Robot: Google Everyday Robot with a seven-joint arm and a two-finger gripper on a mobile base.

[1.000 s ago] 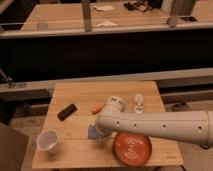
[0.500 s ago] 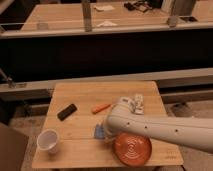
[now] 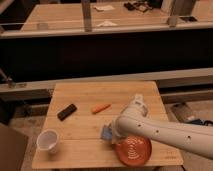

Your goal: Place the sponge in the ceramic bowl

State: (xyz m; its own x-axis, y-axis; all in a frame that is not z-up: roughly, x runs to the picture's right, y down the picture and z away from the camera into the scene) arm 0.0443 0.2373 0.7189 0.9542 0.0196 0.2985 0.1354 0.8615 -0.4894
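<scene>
The sponge (image 3: 105, 133), a small blue-grey pad, sits at the tip of my gripper (image 3: 111, 132), just left of the ceramic bowl (image 3: 133, 149). My gripper is shut on the sponge, and the white arm reaching in from the right hides most of it. The bowl is a wide orange-red dish with rings inside, standing at the table's front right edge, and the arm partly covers its upper rim. The sponge is close to the bowl's left rim but not over it.
On the wooden table (image 3: 80, 97) a black rectangular block (image 3: 66, 111) lies at the left, an orange carrot-like piece (image 3: 100, 108) lies in the middle, and a white cup (image 3: 48, 140) stands at the front left. A dark counter with rails runs behind the table.
The arm's end has moved right toward the bowl, and the sponge has travelled with it. The block, cup and orange piece have stayed put.
</scene>
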